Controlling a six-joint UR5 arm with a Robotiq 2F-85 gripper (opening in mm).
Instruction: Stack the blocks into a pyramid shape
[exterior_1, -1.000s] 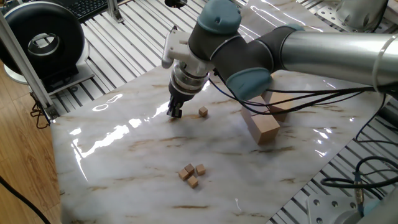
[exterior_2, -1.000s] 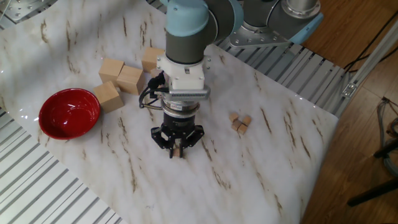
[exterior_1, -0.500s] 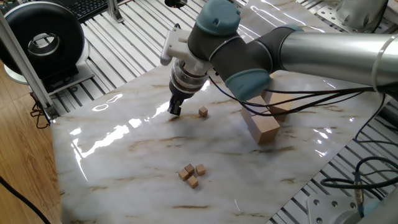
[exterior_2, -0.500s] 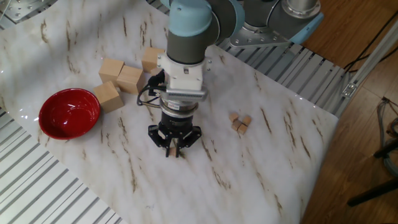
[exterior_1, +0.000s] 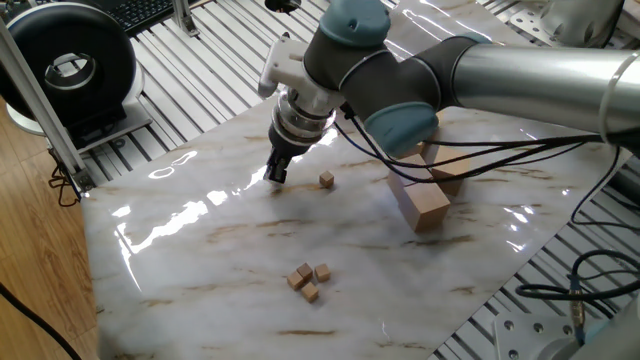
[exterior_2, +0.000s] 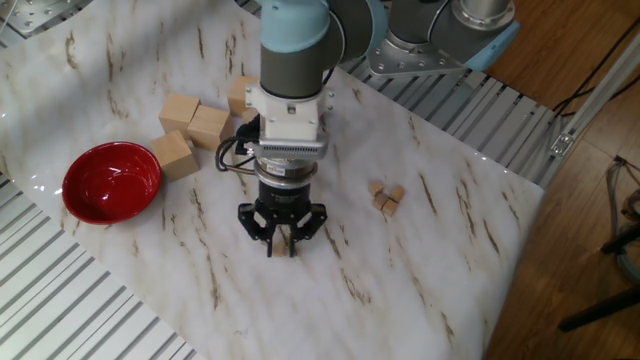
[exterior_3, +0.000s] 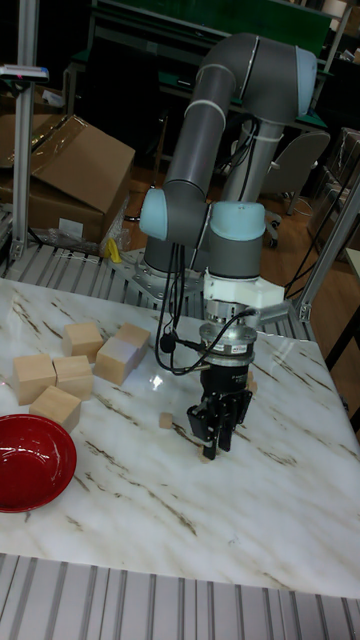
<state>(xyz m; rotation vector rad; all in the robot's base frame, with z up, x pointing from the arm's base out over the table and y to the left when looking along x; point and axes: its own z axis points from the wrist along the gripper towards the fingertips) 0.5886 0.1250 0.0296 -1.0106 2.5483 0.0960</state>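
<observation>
My gripper (exterior_2: 281, 243) hangs low over the table (exterior_2: 420, 280), fingers close together with a tiny block (exterior_3: 207, 456) between them. One block (exterior_1: 326, 180) sits just beside it. Four more blocks (exterior_1: 309, 278) huddle together farther off. No pyramid yet.

Tool (exterior_2: 281, 240) low over open marble bench (exterior_2: 420, 290), a small cube between its tips. Lone small cube (exterior_1: 326, 179) near it on one side. Four small cubes (exterior_2: 385, 196) clustered further out, open marble between them and tool. Large wooden blocks (exterior_2: 195, 125) and red bowl (exterior_2: 111, 181) crowd the opposite side of bench. Arm and cables (exterior_1: 480, 150) hang over the block side.
</observation>
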